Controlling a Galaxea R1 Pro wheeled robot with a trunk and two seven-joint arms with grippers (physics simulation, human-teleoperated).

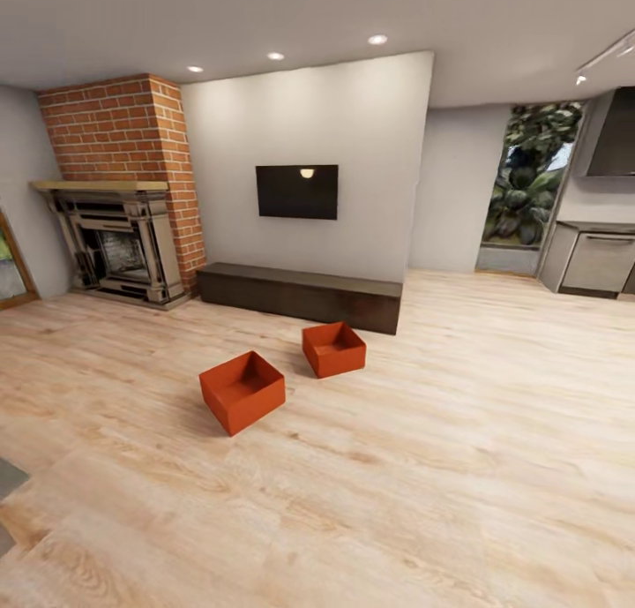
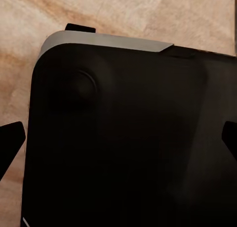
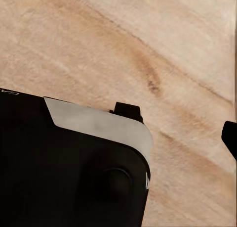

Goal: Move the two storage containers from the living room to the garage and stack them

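Here, two storage containers, one [image 1: 242, 391] and its twin [image 1: 334, 348], sit before the low cabinet [image 1: 300, 296]; seemingly rigid, light, best gripped by opposite rims. Pincer states: both open.

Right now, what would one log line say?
room: living room | two red boxes: apart, wood floor | held: nothing | stage: not picked up

A black robot body part [image 3: 64, 167] with a grey trim strip [image 3: 98, 125] is covering part of the light wood plank floor [image 3: 148, 44]. A dark fingertip [image 3: 230, 138] is showing at the frame edge.
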